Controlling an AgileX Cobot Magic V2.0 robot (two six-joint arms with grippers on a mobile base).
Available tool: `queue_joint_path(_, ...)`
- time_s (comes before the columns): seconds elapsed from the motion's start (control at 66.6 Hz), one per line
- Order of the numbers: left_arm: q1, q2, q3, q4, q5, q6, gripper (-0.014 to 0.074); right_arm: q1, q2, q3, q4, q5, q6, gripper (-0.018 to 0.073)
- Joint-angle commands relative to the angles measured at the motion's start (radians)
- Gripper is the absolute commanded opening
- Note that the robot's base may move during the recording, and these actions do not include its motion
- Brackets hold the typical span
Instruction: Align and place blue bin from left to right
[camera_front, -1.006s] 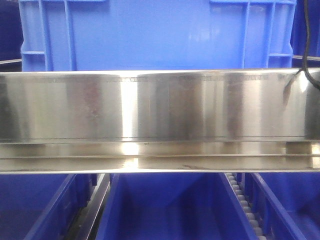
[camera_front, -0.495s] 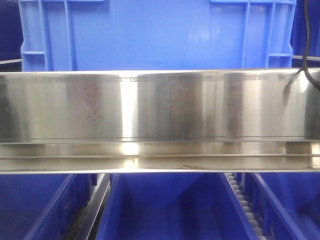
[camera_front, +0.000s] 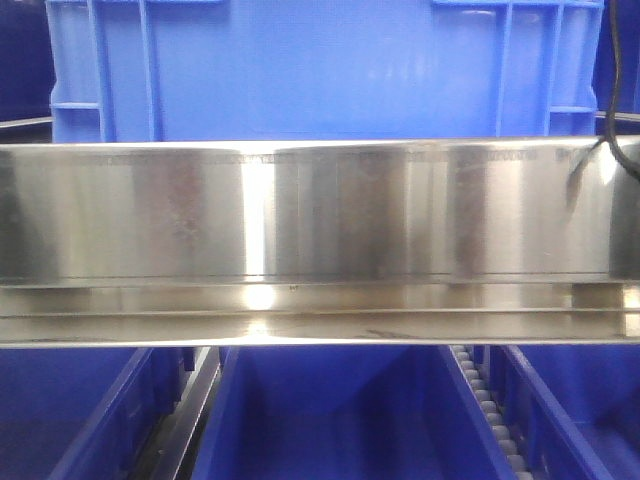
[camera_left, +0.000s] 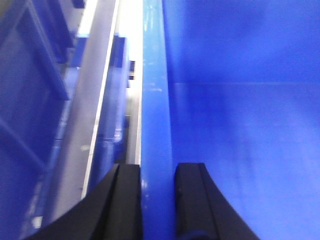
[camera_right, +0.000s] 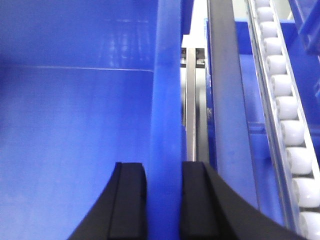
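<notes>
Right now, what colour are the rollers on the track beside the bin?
White rollers, beside the blue bin; clearest in the right wrist view.

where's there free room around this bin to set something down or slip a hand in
Inside the blue bin: the visible floor is bare between the walls straddled by the left gripper and right gripper. Outside is crowded: only a thin slot between the right wall and the metal rail, roller track just beyond.
</notes>
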Motion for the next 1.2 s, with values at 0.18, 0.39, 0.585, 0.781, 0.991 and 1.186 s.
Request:
queue_joint_path(0.18, -0.019, -0.001, -0.104, 0.009, 0.06, -0.022, -0.0111, 0.01, -0.035, -0.061, 0.001, 0.039, 0.025, -0.0076)
queue_joint_path(0.39, -0.019, -0.018, -0.206, 0.005, 0.148, -0.022, -0.0111, 0.012, -0.111, -0.061, -0.009, 0.038, 0.051, -0.0076)
queue_joint_path(0.585, -0.021, -0.07, -0.208, -0.056, 0.179, -0.009, -0.0111, 0.04, -0.18, -0.061, -0.078, 0.084, 0.09, -0.0076)
queue_joint_path(0.781, -0.071, -0.123, -0.2, -0.01, 0.179, -0.009, -0.0111, 0.11, -0.253, -0.003, -0.184, 0.103, 0.179, -0.0078)
queue_joint_path(0.991, -0.132, -0.228, -0.081, 0.029, 0.179, -0.071, -0.0111, 0.156, -0.406, 0.218, -0.206, 0.027, 0.233, -0.0078)
queue_joint_path(1.186, -0.218, -0.418, 0.242, 0.105, 0.11, -0.218, -0.0111, 0.227, -0.524, 0.341, -0.276, 0.019, 0.311, -0.0078)
